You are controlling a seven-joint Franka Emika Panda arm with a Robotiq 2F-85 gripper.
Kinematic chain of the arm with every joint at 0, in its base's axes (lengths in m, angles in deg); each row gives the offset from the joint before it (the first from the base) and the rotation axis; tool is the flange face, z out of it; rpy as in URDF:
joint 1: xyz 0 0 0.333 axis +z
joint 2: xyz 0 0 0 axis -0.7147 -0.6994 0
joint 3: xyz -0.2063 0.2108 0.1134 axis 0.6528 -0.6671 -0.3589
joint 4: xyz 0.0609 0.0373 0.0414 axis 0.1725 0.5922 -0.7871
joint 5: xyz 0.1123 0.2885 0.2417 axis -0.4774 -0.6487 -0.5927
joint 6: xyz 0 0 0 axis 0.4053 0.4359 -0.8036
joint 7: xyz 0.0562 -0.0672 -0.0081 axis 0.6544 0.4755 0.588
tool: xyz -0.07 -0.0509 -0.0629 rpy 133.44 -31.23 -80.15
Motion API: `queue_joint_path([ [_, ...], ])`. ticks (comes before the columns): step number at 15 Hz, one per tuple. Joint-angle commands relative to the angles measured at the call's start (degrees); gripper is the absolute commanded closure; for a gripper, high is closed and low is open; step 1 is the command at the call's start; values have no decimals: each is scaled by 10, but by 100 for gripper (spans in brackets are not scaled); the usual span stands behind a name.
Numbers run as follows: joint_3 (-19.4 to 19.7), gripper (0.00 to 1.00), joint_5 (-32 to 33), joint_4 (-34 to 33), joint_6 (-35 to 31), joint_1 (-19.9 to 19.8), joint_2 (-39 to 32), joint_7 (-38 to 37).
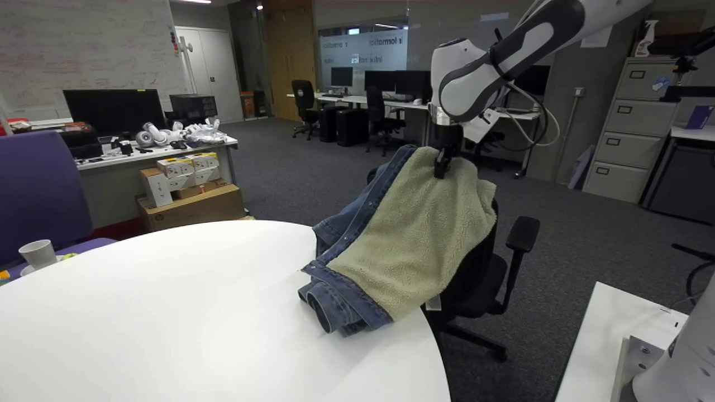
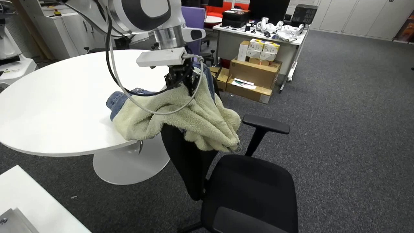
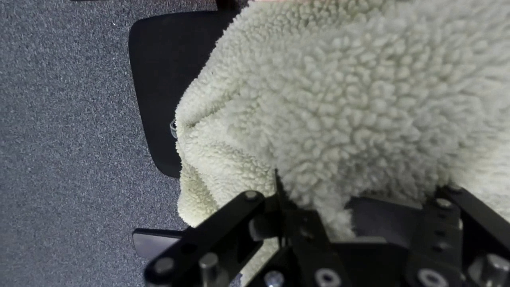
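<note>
A fleece-lined denim jacket lies draped over the back of a black chair, its pale lining outward and a denim end resting on the round white table. The gripper points down into the fleece above the chair back. In the wrist view, fleece bunches between its fingers; whether they clamp it cannot be told.
</note>
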Motion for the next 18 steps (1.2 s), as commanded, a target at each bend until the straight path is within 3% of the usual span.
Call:
queue_joint_path([
  [1, 18, 100, 1, 13, -11, -23, -25, -19],
  [7, 37, 100, -2, 4, -18, -43, -29, -27],
  [18, 71, 100, -30, -88, -10, -74, -93, -37],
])
